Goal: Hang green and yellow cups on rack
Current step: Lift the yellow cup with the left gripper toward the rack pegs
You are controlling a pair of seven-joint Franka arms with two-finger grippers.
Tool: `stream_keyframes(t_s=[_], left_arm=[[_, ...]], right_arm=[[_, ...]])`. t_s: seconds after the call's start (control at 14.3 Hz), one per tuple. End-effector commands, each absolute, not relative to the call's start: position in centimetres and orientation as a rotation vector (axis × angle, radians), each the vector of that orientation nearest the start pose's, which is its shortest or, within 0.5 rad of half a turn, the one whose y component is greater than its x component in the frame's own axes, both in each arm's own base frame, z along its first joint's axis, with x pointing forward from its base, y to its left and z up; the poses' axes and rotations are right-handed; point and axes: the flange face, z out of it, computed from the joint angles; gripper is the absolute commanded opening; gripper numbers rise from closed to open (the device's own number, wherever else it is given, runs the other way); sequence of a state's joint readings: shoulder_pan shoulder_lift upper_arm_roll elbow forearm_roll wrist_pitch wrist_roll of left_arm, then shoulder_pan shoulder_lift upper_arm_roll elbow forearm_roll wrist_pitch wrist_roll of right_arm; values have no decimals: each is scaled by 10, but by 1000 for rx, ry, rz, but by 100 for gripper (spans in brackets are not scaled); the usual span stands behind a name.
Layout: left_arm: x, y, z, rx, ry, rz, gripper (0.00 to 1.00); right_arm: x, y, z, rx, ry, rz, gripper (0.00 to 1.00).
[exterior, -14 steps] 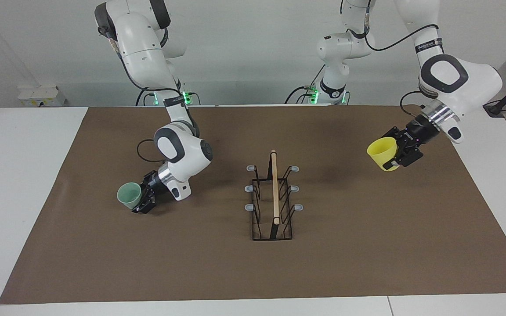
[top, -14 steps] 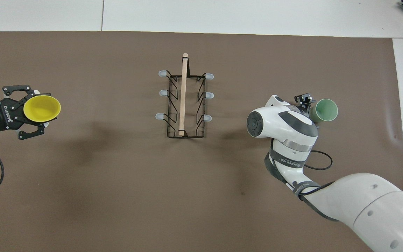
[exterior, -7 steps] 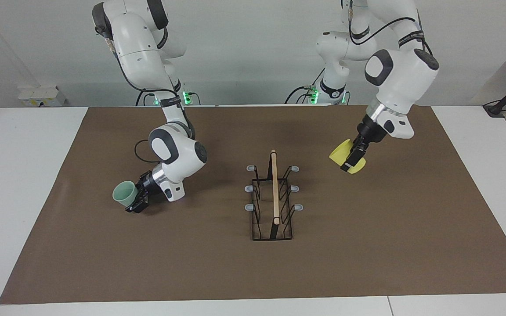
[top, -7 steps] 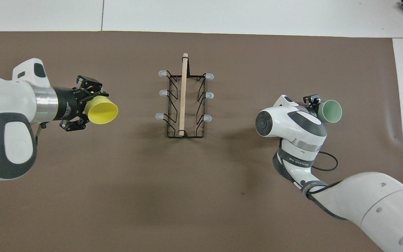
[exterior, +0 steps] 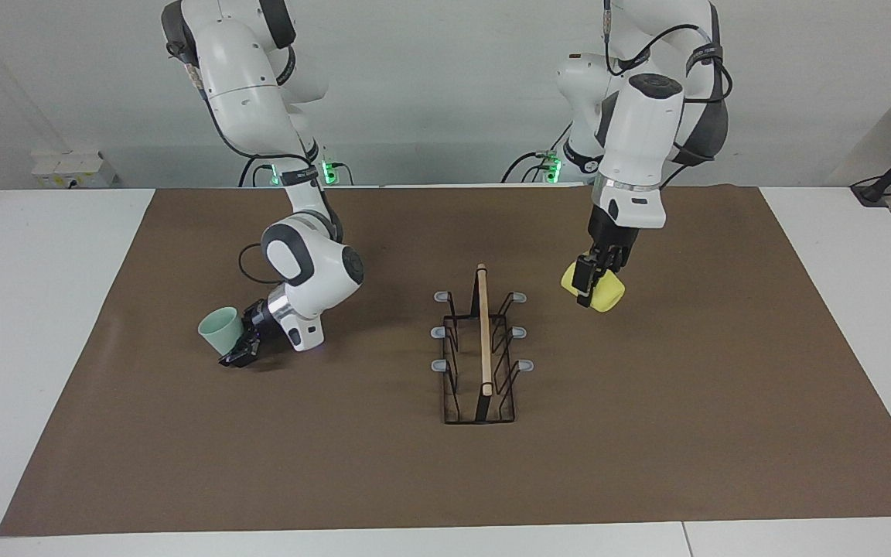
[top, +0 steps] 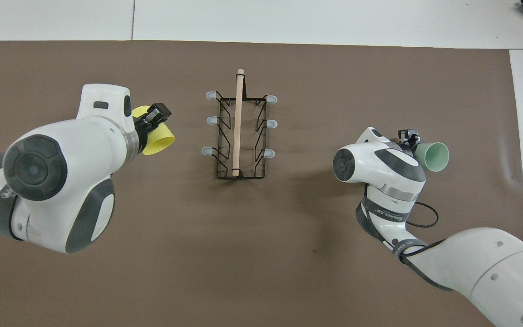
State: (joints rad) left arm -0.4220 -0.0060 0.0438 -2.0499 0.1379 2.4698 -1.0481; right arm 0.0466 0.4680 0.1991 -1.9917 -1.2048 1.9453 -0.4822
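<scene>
Yellow cup [exterior: 599, 291], clamped in the left gripper [exterior: 586, 288], has been swung beside the rack [exterior: 481, 352]; the green cup [exterior: 219, 328] is now being clamped by the right gripper [exterior: 238, 350], for hanging.

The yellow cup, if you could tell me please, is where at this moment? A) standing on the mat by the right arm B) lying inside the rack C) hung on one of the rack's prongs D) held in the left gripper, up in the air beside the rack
D: the left gripper is shut on the yellow cup, tilted in the air beside the rack, whose six prongs are all bare.
</scene>
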Motion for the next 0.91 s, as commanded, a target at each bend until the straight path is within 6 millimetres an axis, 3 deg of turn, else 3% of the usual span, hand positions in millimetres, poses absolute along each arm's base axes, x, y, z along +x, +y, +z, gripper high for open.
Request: stream_keyframes(t_s=[0.0, 0.28, 0.49, 0.7, 0.84], left_arm=[[533, -236, 478, -3139, -748, -801, 0], [535, -261, 460, -3084, -649, -966, 0], [537, -272, 463, -3037, -746, -1119, 0], [522, -294, 450, -3044, -725, -1119, 0], [513, -305, 445, -3057, -724, -1105, 0]], right_arm=[[572, 77, 224, 1625, 1524, -600, 0], [585, 86, 245, 1627, 1471, -611, 0], [601, 95, 272, 1820, 1423, -546, 0], [613, 96, 294, 1929, 1418, -486, 0], [617, 110, 321, 2004, 1438, -355, 0]])
